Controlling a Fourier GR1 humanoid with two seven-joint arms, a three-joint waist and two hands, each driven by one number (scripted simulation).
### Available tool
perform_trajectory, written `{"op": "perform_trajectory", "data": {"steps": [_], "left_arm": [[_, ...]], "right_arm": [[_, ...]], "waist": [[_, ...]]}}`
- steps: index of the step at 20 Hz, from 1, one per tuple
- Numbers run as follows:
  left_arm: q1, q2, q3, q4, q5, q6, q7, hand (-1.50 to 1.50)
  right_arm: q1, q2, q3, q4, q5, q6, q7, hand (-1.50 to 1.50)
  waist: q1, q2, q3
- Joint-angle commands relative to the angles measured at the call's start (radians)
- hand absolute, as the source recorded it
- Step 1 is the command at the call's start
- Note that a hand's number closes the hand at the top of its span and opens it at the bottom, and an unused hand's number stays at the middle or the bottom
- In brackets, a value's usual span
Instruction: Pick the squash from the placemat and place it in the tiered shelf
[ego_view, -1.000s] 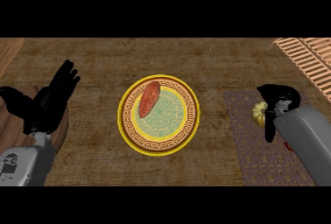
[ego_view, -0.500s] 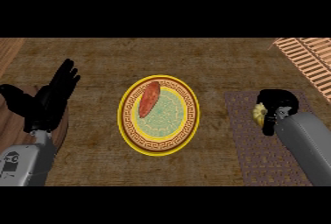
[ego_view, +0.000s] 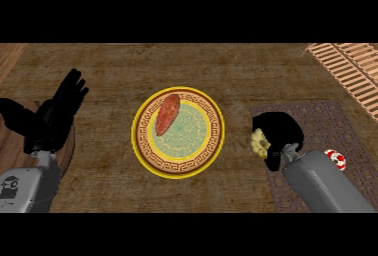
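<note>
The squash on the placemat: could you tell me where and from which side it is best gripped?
Around its rounded body, coming from above. The right hand is already curled over the pale yellow squash on the placemat, so only its left side shows; its low, bumpy shape probably suits a top grasp.

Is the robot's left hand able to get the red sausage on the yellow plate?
Probably yes: the left hand rests open beside the round yellow plate, and nothing lies between it and the red sausage on the plate's upper left.
</note>
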Motion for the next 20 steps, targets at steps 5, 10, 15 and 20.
{"op": "perform_trajectory", "data": {"steps": [5,10,15,20], "left_arm": [[0.019,0.002,0.009,0.012,-0.002,-0.014,-0.026,0.0],[0.046,0.001,0.009,-0.005,-0.003,-0.012,-0.022,0.0],[0.0,0.017,0.023,-0.008,-0.004,-0.002,0.02,0.0],[0.025,-0.014,-0.008,-0.039,-0.014,-0.006,0.016,0.0]], "right_arm": [[0.213,0.135,0.079,-0.416,-0.019,-0.128,0.043,1.5],[0.213,0.229,-0.043,-0.644,-0.108,-0.238,0.081,1.5],[0.122,0.253,-0.12,-0.879,-0.075,-0.205,0.252,1.5],[-0.001,0.201,-0.342,-0.983,-0.206,-0.074,0.369,1.5]], "waist": [[-0.009,0.006,0.007],[-0.017,0.002,0.007],[-0.004,0.005,0.006],[0.01,0.009,0.007]]}}
